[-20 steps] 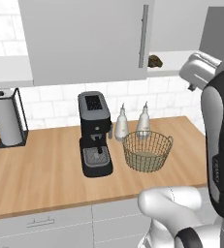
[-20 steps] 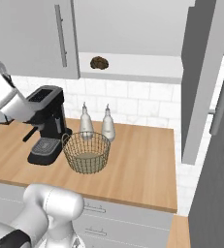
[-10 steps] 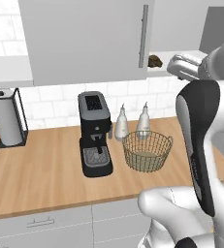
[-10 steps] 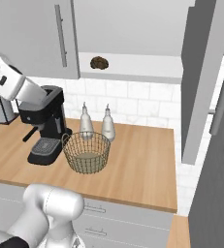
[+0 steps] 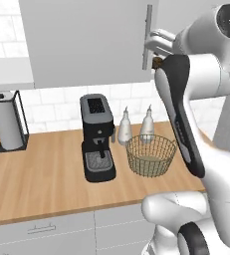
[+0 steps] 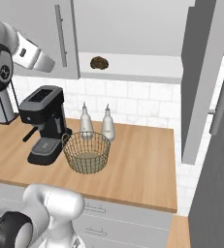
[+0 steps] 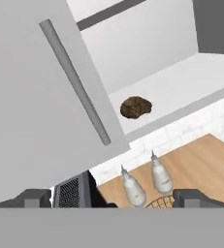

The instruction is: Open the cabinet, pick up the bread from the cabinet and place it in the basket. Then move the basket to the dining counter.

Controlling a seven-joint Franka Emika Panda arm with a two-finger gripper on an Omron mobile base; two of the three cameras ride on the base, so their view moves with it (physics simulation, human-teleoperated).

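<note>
From the left base camera, my gripper [image 5: 154, 44] is raised at one o'clock, right beside the long grey bar handle [image 5: 147, 37] of the flat, matte grey cabinet [image 5: 86, 42] door; I cannot tell its spread from here. Below, on the smooth wood worktop [image 5: 42, 184], the round wire-mesh basket [image 5: 152, 155] sits at four o'clock of the boxy black coffee machine [image 5: 97, 138], with two pale teardrop bottles [image 5: 125, 128] just behind its rim. A paper-towel roll in a black wire frame [image 5: 7, 121] stands well apart at nine o'clock. From the right base camera, the cabinet's right door [image 6: 205, 77] hangs swung out, and the lumpy dark brown bread [image 6: 99, 63] lies on the white shelf [image 6: 147, 68] near its front edge, bare shelf stretching toward three o'clock; the closed left door stands just beside it at nine o'clock. In the hand camera, my fingers [image 7: 35, 198] sit far apart, empty, and the bread [image 7: 136, 107] rests dead centre, the closed door's edge crowding it from ten o'clock.
</note>
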